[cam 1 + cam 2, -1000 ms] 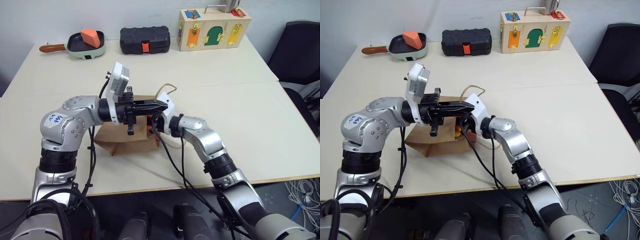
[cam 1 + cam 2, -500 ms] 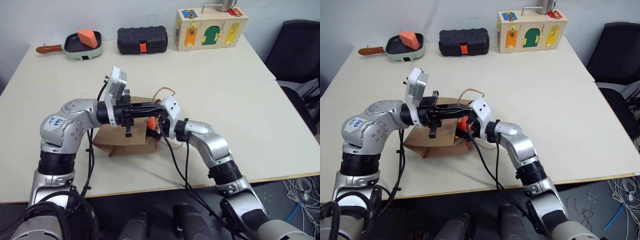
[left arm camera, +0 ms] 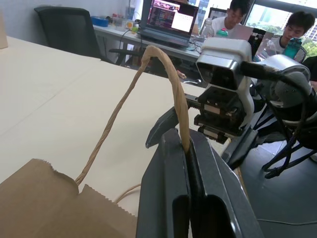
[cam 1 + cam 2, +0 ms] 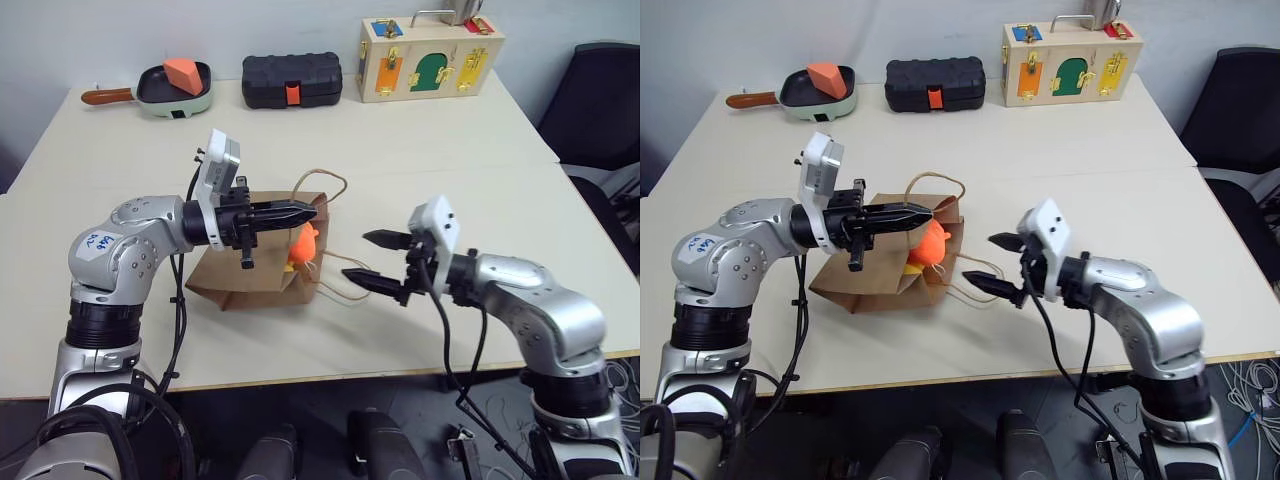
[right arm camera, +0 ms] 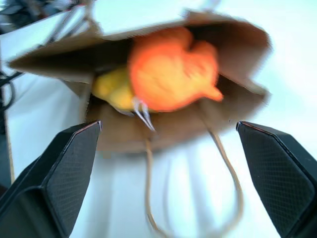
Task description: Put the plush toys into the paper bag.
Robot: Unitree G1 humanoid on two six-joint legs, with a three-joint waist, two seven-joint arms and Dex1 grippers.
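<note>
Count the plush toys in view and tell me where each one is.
2. The orange toy sits in the paper bag's mouth; the yellow toy lies beside it, deeper inside. More may be hidden.

Silver-grey jointed arms, black ribbed collars, looping black cables, white wrist camera housings, black jaws.

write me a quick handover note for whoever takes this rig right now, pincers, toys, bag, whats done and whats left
Left pincer: shut on the paper bag's upper handle, holding the mouth open.
Right pincer: open, empty, apart from the bag mouth on its open side.
Paper bag: lying on its side on the table.
Orange plush toy: in the mouth, partly sticking out.
Yellow plush toy: deeper inside, behind the orange one.
Done: both toys are in the bag.
Left: probably take the other handle with the right pincer and stand the bag upright, then let go of both handles.
</note>
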